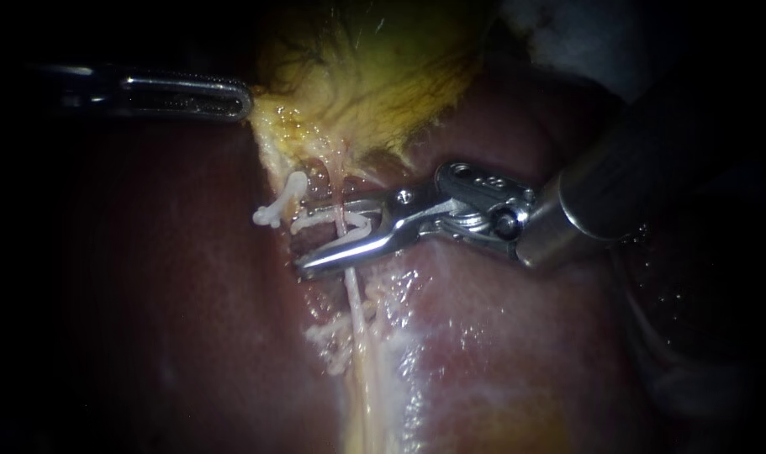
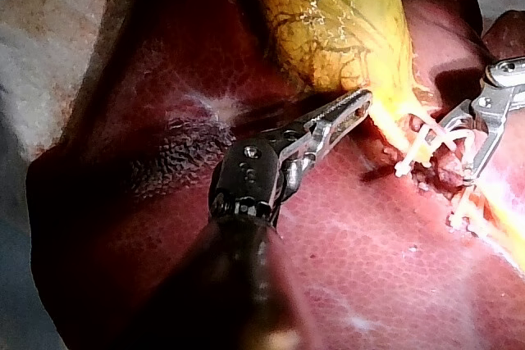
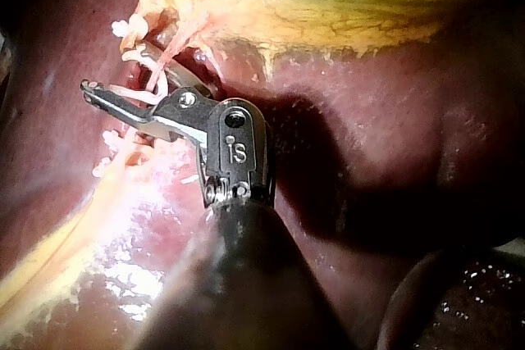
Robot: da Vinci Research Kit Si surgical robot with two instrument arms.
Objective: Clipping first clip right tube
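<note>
The steel right instrument [image 1: 309, 240] has its jaws spread astride the thin pink tube [image 1: 350, 290], white plastic clip [image 1: 328, 222] between them (unsqueezed, I judge); closing remains.

Endoscope: close over liver [image 1: 147, 336], facing gallbladder [image 1: 374, 76]. Wrist cameras: behind left instrument [image 2: 353, 111], right instrument [image 3: 115, 71], looking tipward. All share the tube [image 1: 355, 311], close in.
</note>
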